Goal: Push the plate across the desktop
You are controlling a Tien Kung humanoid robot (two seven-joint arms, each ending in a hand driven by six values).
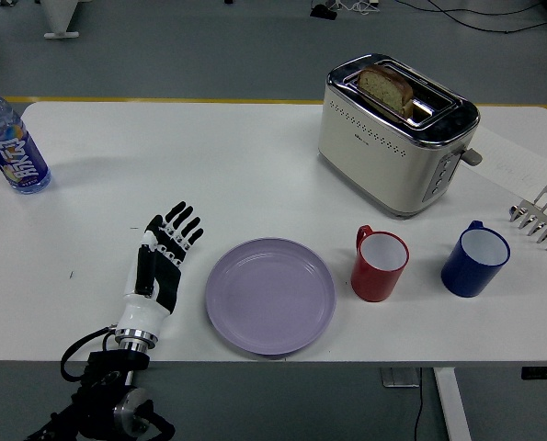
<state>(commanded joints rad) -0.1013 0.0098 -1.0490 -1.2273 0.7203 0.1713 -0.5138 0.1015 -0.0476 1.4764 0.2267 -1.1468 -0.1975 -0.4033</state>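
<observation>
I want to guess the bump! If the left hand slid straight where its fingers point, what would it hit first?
Probably nothing: the left hand points up and slightly right over bare table, passing left of the plate and toaster.

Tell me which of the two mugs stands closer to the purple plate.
The red mug. It stands just right of the purple plate, its handle turned toward the plate, while the blue mug stands farther right, beyond the red one.
</observation>
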